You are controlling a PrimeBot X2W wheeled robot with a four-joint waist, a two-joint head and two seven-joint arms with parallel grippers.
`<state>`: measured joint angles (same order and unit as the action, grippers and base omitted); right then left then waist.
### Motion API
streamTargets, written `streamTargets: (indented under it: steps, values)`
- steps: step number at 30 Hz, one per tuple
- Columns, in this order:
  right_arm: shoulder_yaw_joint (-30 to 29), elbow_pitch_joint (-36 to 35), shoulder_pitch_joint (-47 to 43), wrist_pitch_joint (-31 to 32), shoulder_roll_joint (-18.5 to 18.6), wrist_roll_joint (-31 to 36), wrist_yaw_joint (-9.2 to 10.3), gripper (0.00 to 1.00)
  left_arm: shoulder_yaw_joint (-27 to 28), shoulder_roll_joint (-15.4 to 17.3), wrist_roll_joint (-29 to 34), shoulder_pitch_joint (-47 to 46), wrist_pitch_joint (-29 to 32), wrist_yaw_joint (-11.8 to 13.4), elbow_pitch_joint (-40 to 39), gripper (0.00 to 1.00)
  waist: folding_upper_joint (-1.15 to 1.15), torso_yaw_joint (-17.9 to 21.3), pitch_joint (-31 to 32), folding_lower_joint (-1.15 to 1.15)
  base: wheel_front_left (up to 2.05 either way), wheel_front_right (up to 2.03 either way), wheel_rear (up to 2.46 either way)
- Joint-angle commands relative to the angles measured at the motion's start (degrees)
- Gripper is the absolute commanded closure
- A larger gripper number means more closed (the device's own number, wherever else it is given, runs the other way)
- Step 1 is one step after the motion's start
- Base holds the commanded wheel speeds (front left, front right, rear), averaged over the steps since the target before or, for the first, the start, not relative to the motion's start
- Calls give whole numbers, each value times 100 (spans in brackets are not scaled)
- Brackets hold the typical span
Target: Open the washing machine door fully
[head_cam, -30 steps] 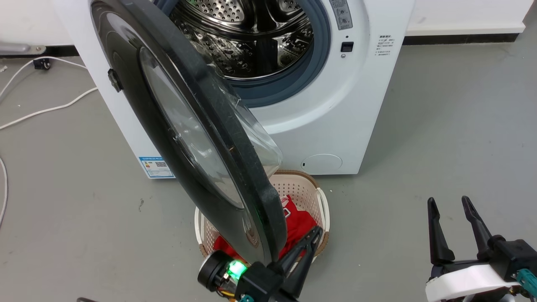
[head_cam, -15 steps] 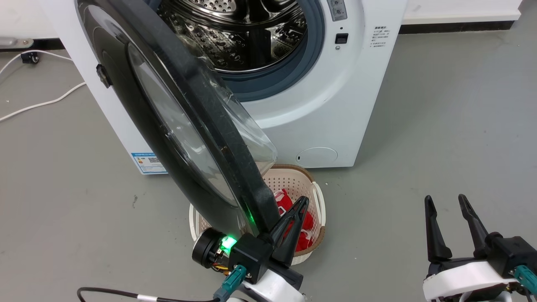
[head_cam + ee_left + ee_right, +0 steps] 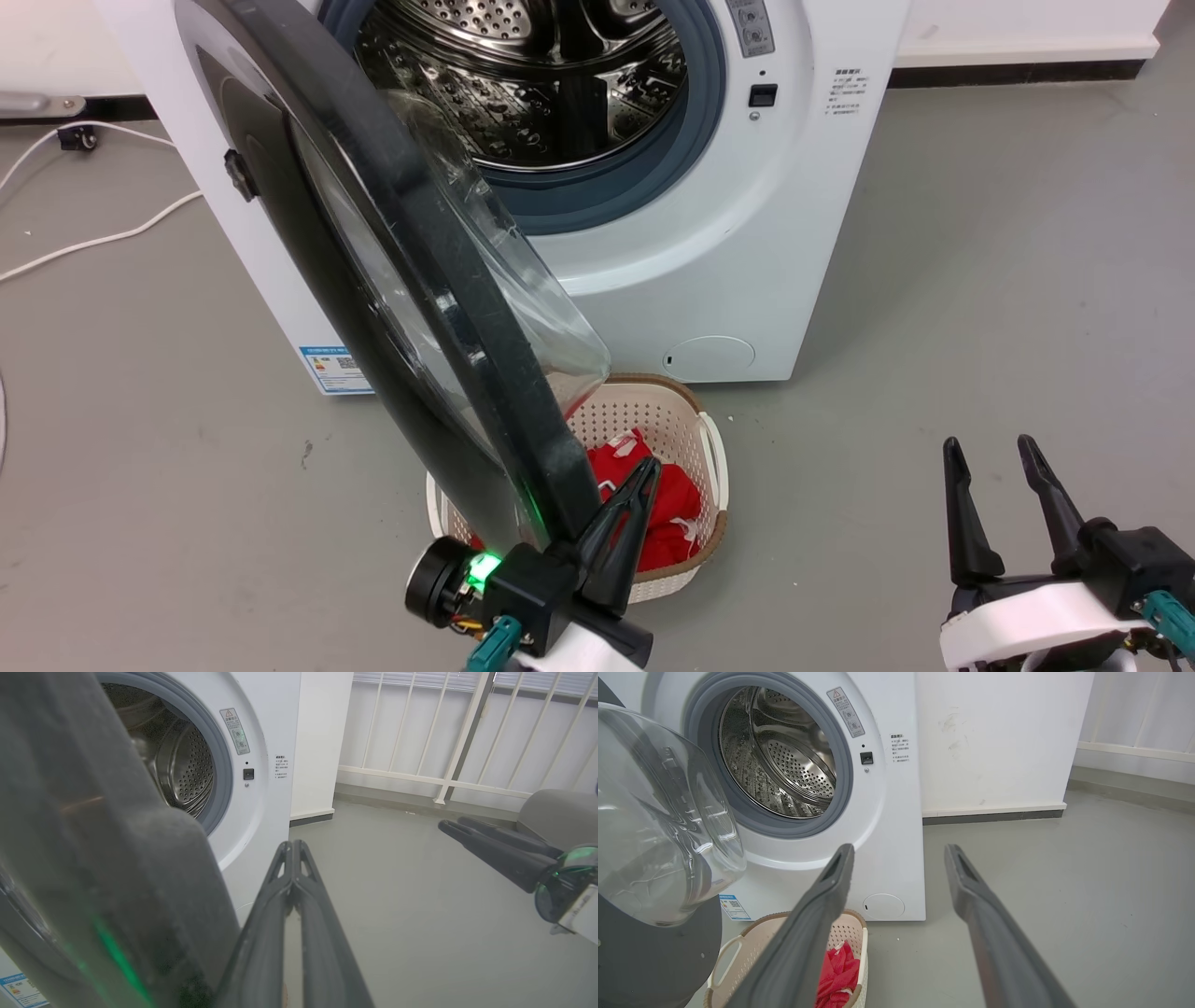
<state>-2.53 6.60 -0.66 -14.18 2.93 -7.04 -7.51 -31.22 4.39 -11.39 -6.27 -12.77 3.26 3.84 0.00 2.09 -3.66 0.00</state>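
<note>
The washing machine [image 3: 747, 243] stands with its steel drum exposed. Its door [image 3: 373, 243], a black disc with a bulging glass bowl [image 3: 523, 299], hangs partly open and reaches toward me on the left. My left gripper [image 3: 646, 467] is shut with nothing in it. It lies along the inner side of the door's lower rim, over the basket. In the left wrist view the dark door rim [image 3: 117, 882] sits right beside the shut fingers [image 3: 261, 933]. My right gripper [image 3: 988, 448] is open at the lower right, apart from the machine [image 3: 896, 812]. The bowl [image 3: 658, 826] shows at left in the right wrist view.
A cream laundry basket [image 3: 714, 457] with red clothes [image 3: 653, 504] sits on the grey floor in front of the machine, partly under the door. White cables [image 3: 93, 243] lie on the floor at the left. Open floor stretches to the right of the machine.
The door has swung a little further to the left, uncovering more of the basket. My left gripper moved left and forward with the rim. The right gripper has stayed put.
</note>
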Motion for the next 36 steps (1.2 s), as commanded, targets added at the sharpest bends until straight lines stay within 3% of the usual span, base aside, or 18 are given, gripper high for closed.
streamTargets:
  steps: [1,14,24,36]
  values:
    - [5,16,-25,-39,-11,-13,4,0,183,164,-52,96,42,124,12,100,0,-23,21,0,0,0,0]
    - [-39,-39,-138,70,-12,36,4,0,264,559,-46,793,308,412,-883,100,0,-448,138,0,0,0,0]
    - [-72,-89,-213,136,-11,35,4,0,293,748,-64,1314,496,635,-1411,100,0,-1058,175,0,0,0,0]
    - [-143,-91,-222,151,-10,11,4,0,499,887,-106,1484,482,850,-1476,100,0,-1781,86,0,0,0,0]
